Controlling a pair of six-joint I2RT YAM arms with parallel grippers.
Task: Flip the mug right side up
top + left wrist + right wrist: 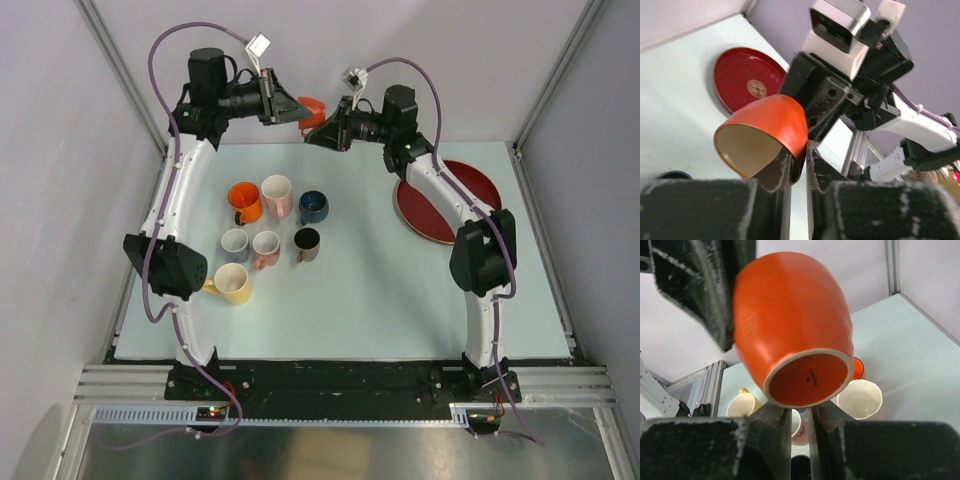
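Orange mug point(312, 110) is held in the air above the far edge of the counter point(400, 290), lying sideways. Left claw point(799, 167) is pinched on its rim. Right claw point(801, 412) is nearly closed beneath the base; I cannot tell whether it grips. Uprighting and set-down remain.

The left fingers point(774, 176) and right fingers point(771, 424) face each other, nearly closed.
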